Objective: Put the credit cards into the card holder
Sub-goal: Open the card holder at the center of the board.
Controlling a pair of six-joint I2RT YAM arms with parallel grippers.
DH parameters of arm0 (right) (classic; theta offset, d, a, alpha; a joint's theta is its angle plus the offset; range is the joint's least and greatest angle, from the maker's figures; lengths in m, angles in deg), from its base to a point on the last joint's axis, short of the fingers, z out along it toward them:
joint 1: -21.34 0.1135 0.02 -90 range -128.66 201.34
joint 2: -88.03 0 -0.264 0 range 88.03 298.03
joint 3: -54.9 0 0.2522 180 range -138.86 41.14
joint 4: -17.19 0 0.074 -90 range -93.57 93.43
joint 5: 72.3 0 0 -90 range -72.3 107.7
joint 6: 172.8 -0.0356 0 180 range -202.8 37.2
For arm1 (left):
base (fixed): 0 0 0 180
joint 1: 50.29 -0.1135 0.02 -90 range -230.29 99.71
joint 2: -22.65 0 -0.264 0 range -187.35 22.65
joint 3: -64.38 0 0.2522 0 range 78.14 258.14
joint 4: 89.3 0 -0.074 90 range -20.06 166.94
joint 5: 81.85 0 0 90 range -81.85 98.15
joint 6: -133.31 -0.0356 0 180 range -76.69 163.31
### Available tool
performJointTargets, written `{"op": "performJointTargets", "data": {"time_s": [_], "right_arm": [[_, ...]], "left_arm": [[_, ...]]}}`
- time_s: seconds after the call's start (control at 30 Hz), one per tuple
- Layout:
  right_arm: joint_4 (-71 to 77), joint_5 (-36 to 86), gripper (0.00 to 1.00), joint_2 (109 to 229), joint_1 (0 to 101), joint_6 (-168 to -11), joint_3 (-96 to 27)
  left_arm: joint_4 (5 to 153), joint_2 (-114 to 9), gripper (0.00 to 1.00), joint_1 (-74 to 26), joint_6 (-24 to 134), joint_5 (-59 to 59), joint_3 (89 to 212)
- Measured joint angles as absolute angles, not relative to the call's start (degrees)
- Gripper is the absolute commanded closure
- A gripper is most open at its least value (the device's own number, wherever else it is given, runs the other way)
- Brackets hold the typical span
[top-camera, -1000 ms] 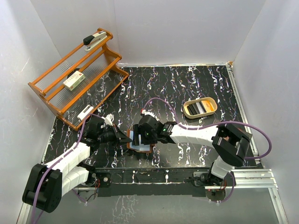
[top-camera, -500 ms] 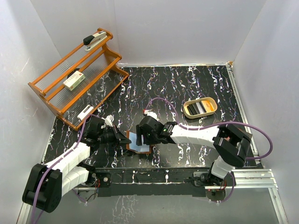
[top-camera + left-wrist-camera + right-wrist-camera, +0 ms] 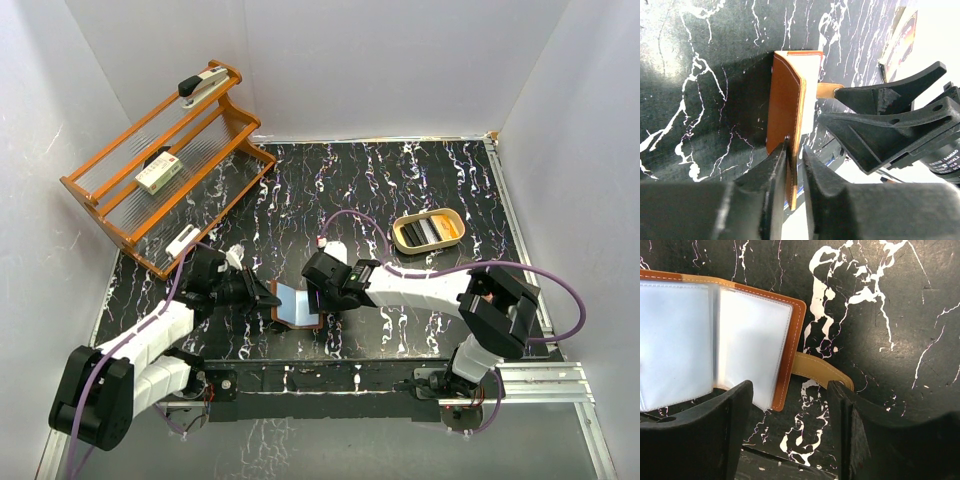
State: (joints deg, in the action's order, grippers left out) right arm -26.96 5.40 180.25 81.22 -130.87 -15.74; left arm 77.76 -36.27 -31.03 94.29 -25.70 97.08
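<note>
The brown leather card holder point(image 3: 298, 305) lies spread on the black marbled table near the front. My left gripper point(image 3: 262, 292) is shut on its left flap, whose edge stands pinched between the fingers in the left wrist view point(image 3: 792, 172). My right gripper point(image 3: 320, 292) is open and empty, just right of the holder. In the right wrist view the holder's rim point(image 3: 799, 325) frames pale blue-white pockets point(image 3: 750, 350), and the tan snap tab point(image 3: 820, 371) lies between my open fingers point(image 3: 735, 425). I cannot tell a credit card from the pockets; no loose card shows.
An orange wooden rack point(image 3: 120, 200) stands at the back left with a stapler point(image 3: 203, 82) and a white-and-green box point(image 3: 158, 173). A small white object point(image 3: 182, 240) lies at its foot. A tan oval tray point(image 3: 428, 230) with dark items sits at the right. White walls enclose the table.
My right gripper has drawn back to the right off the holder, uncovering the pale pockets. My left gripper keeps its hold on the flap.
</note>
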Motion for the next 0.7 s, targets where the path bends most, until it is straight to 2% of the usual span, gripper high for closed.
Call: {"op": "performJointTargets", "data": {"time_s": [0.13, 0.27, 0.7], "right_arm": [[-28.1, 5.6, 0.42, 180.3, 81.2, -130.9, -16.5], [-29.4, 5.6, 0.42, 180.3, 81.2, -130.8, -17.9], [-34.0, 2.6, 0.42, 181.9, 80.4, -125.6, -24.5]], "left_arm": [[74.2, -37.3, 0.64, -31.0, 92.1, -25.6, 100.6], [69.6, -38.4, 0.60, -31.0, 88.3, -24.2, 105.1], [70.0, -40.7, 0.59, -31.0, 86.6, -22.5, 104.2]]}}
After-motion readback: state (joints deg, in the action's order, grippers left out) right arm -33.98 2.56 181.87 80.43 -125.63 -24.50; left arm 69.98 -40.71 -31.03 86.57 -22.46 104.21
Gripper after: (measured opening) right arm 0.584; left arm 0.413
